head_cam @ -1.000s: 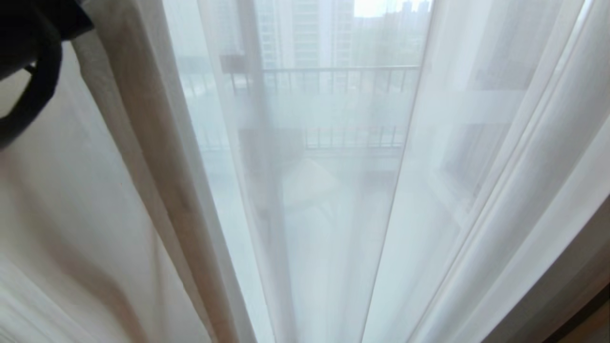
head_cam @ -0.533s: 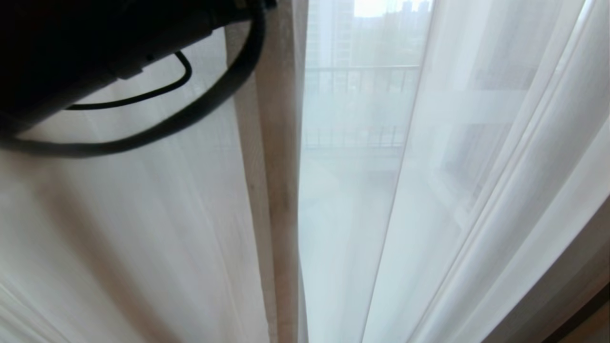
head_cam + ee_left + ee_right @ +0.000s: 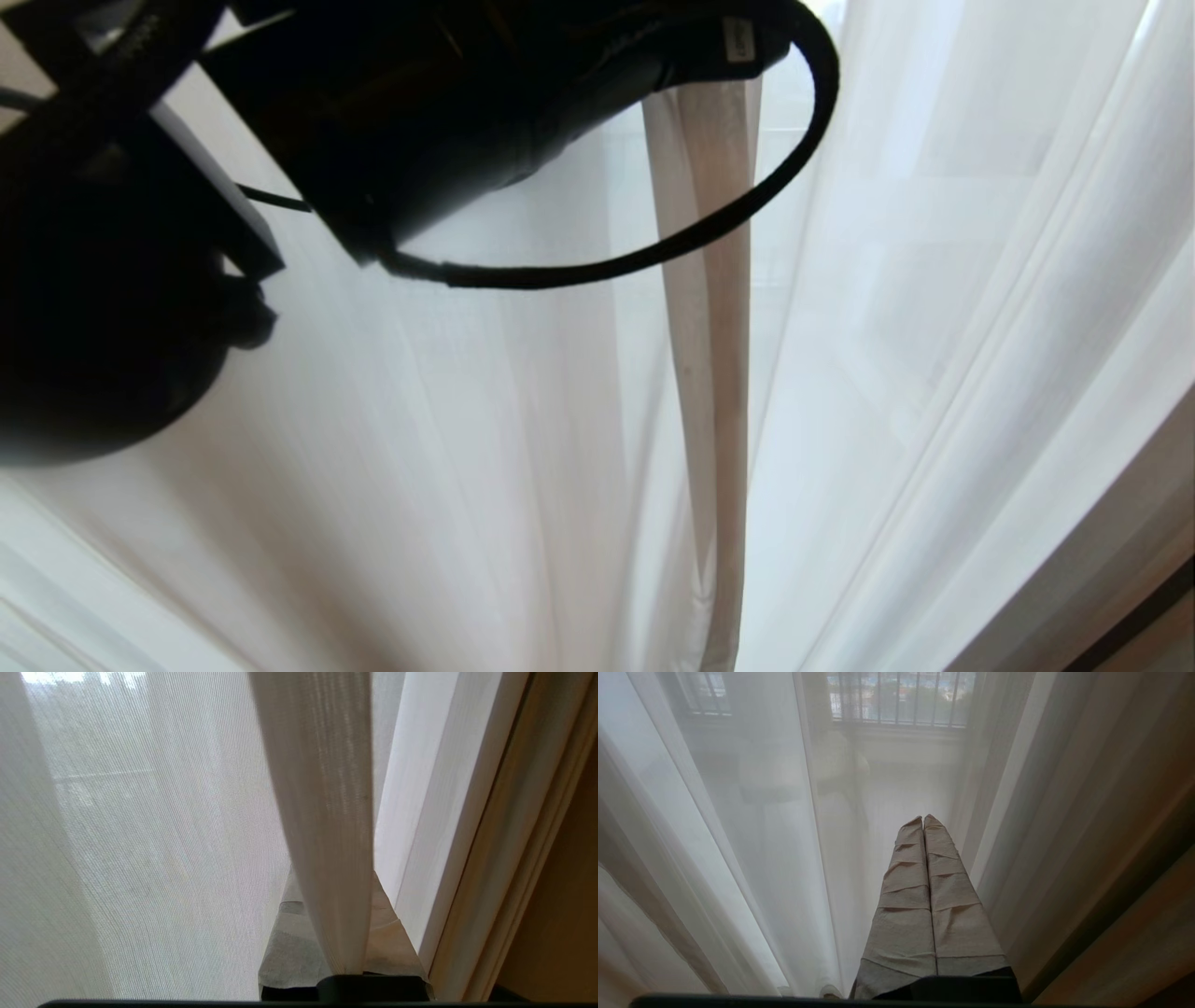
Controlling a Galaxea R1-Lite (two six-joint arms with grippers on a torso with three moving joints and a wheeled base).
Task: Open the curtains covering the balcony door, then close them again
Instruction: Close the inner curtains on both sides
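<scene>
The sheer white curtains fill the head view: a left panel (image 3: 448, 448) and a right panel (image 3: 934, 280). The left panel's folded edge (image 3: 714, 327) hangs right of centre, close to the right panel. My left arm (image 3: 420, 103) reaches across the top of the head view to that edge. In the left wrist view my left gripper (image 3: 334, 879) is shut on the folded edge (image 3: 327, 788), which runs between its tape-wrapped fingers (image 3: 289, 947). My right gripper (image 3: 923, 819) is shut on nothing, low down in front of the sheer fabric. The balcony door is hidden behind the curtains.
Thick beige curtain (image 3: 1102, 523) hangs at the right, beyond the sheer layer, and shows in both wrist views (image 3: 514, 835) (image 3: 1111, 812). A black cable (image 3: 653, 252) loops below my left arm. Railing bars (image 3: 901, 700) show faintly through the sheer fabric.
My left arm has swung from the far left to the right across the head view, drawing the left sheer panel's edge with it. The open strip onto the balcony railing has closed.
</scene>
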